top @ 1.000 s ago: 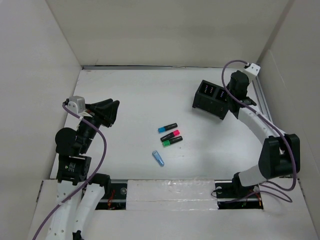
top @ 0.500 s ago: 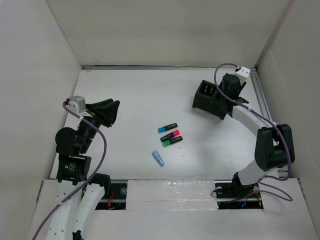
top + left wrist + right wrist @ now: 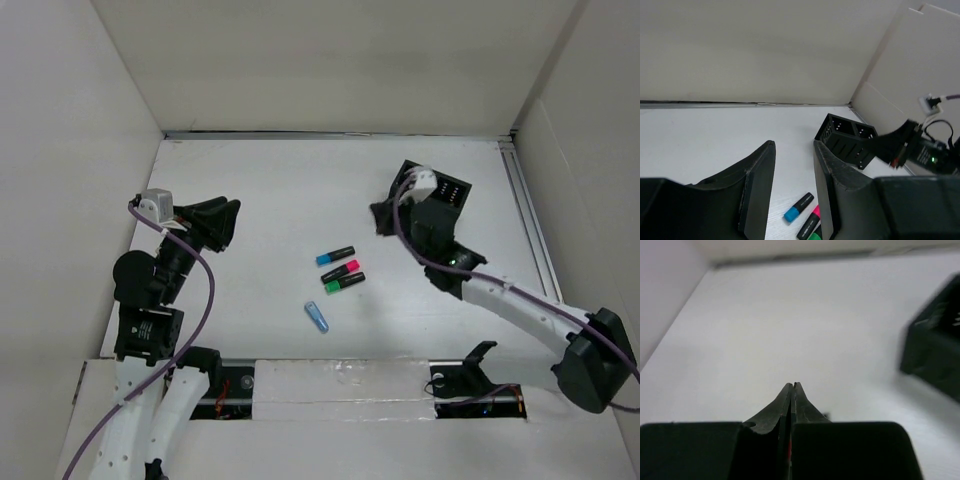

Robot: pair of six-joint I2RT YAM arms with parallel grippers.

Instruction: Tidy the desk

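We found the table [image 3: 280,190] filling the whole enclosure between the white walls, its things gathered toward the middle and far right. The black holder box [image 3: 455,192] sat at the far right, where it would take loose pens without crowding the centre. Three highlighters lay side by side mid-table: blue [image 3: 335,255], pink [image 3: 341,269] and green [image 3: 344,282]. A small light-blue item [image 3: 316,317] lay just nearer, apart from them.

The right tool [image 3: 792,385] hung over bare table just left of the box, its fingers pressed tight together and gripping nothing. We judged it to be heading for the pens. The left tool [image 3: 793,145] was parked at the left, a narrow gap between its fingers and nothing in it. We took this as keeping it clear of the other arm's reach.
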